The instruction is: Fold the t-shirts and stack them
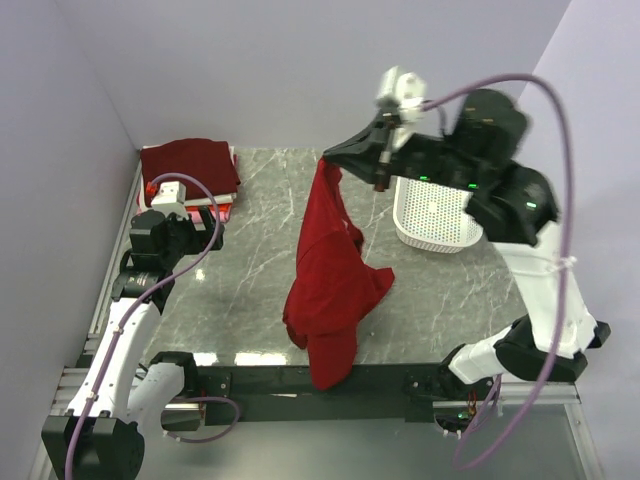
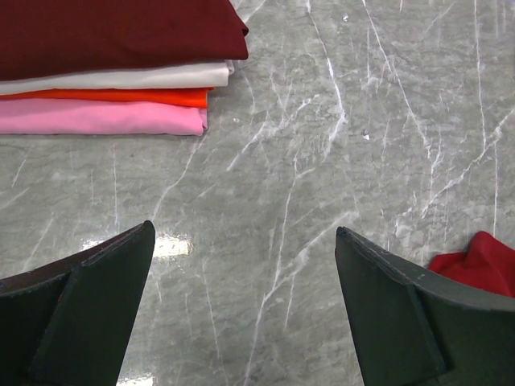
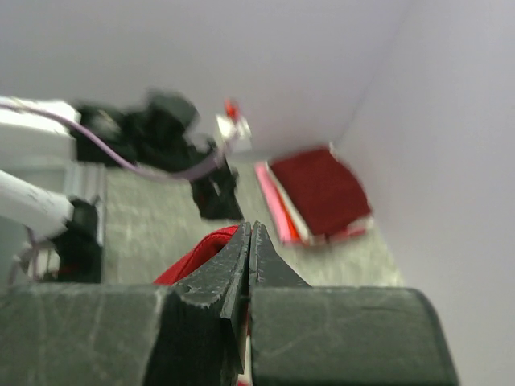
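Observation:
A bright red t-shirt (image 1: 330, 270) hangs in the air from one pinched edge, and its lower end drapes over the table's near edge. My right gripper (image 1: 331, 160) is raised high above the table's middle, shut on the shirt's top. In the right wrist view its jaws (image 3: 248, 227) are pressed together with red cloth (image 3: 197, 256) beside them. A folded stack (image 1: 190, 170) lies at the back left: dark maroon (image 2: 113, 32) on top, then white (image 2: 121, 78), orange-red (image 2: 105, 96) and pink (image 2: 96, 118). My left gripper (image 2: 245, 229) stands open and empty just in front of that stack, over bare marble.
A white perforated basket (image 1: 435, 215) stands at the back right, under the right arm. The lavender walls close in the table at the back and both sides. A corner of the red shirt (image 2: 479, 261) shows at the right of the left wrist view.

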### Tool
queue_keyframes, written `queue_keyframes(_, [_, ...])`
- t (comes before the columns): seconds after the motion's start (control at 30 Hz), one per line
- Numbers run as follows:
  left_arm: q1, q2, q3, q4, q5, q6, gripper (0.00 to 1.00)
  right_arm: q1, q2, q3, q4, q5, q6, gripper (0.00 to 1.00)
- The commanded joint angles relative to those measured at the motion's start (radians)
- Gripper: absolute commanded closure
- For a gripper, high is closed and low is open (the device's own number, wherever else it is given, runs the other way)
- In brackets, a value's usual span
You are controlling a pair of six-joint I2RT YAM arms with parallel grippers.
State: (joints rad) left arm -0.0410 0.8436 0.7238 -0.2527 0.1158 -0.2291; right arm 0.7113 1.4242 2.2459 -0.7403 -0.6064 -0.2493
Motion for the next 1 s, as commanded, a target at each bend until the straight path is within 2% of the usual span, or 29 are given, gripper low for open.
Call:
queue_keyframes(0.0, [-0.003,-0.018,0.0,0.032,-0.01,0.013,0.01,0.005,-0.005,-0.161,0.123,0.131,-0.065,1.0])
queue_keyframes(0.17, [-0.003,-0.028,0.002,0.029,-0.008,0.014,0.0,-0.006,-0.028,-0.389,0.182,0.25,-0.152,1.0])
queue_keyframes(0.27, [-0.003,-0.034,0.002,0.03,-0.004,0.014,0.01,-0.041,-0.036,-0.595,0.205,0.261,-0.174,1.0])
queue_keyframes(0.43, [-0.003,-0.035,0.005,0.026,0.005,0.013,0.0,-0.154,-0.022,-0.834,0.226,0.286,-0.186,0.98])
queue_keyframes(0.47, [-0.003,-0.037,0.006,0.027,0.011,0.011,0.01,-0.173,-0.016,-0.894,0.231,0.286,-0.188,0.94])
queue_keyframes(0.5, [-0.003,-0.038,0.006,0.029,0.016,0.013,0.01,-0.197,-0.001,-0.919,0.231,0.286,-0.188,0.82])
queue_keyframes(0.57, [-0.003,-0.037,0.006,0.029,0.021,0.01,0.01,-0.257,0.021,-0.956,0.216,0.287,-0.2,0.69])
queue_keyframes(0.6, [-0.003,-0.038,0.006,0.029,0.028,0.011,0.01,-0.274,0.041,-0.962,0.203,0.293,-0.203,0.48])
queue_keyframes(0.63, [-0.003,-0.037,0.006,0.029,0.031,0.008,0.01,-0.309,0.047,-0.965,0.203,0.312,-0.188,0.43])
queue_keyframes(0.8, [-0.003,-0.032,0.012,0.026,0.05,0.008,0.01,-0.435,0.105,-0.895,0.203,0.301,-0.114,0.31])
queue_keyframes(0.97, [-0.003,-0.034,0.012,0.029,0.074,0.005,0.0,-0.489,0.281,-0.703,0.156,0.443,0.042,0.3])
